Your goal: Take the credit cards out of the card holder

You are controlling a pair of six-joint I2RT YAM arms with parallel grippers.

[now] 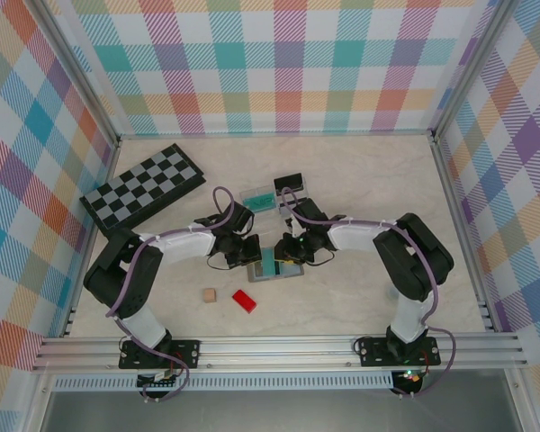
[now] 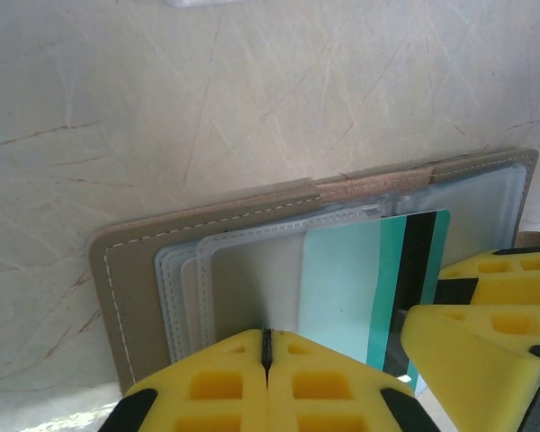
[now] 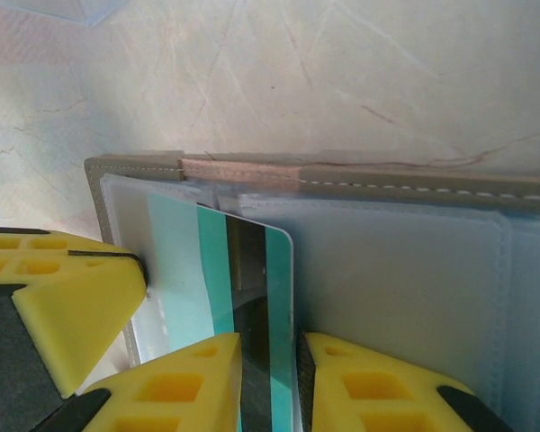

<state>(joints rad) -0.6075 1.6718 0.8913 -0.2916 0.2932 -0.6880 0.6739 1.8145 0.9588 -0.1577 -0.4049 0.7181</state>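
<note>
Our left pincer (image 2: 266,349) is shut, its tips resting on the card holder (image 2: 130,288). Our right pincer (image 3: 268,351) stands slightly parted over the teal card (image 3: 184,270), hiding the card's near end.

From up top the flat grey leather-like card holder (image 1: 291,273) is mostly covered, too tiny to read. Close up, the teal plastic card with the dark stripe (image 3: 218,270) is hidden under the right gripper (image 3: 268,360) and cut off by the bottom edge; holder's right end is cropped too.
</note>
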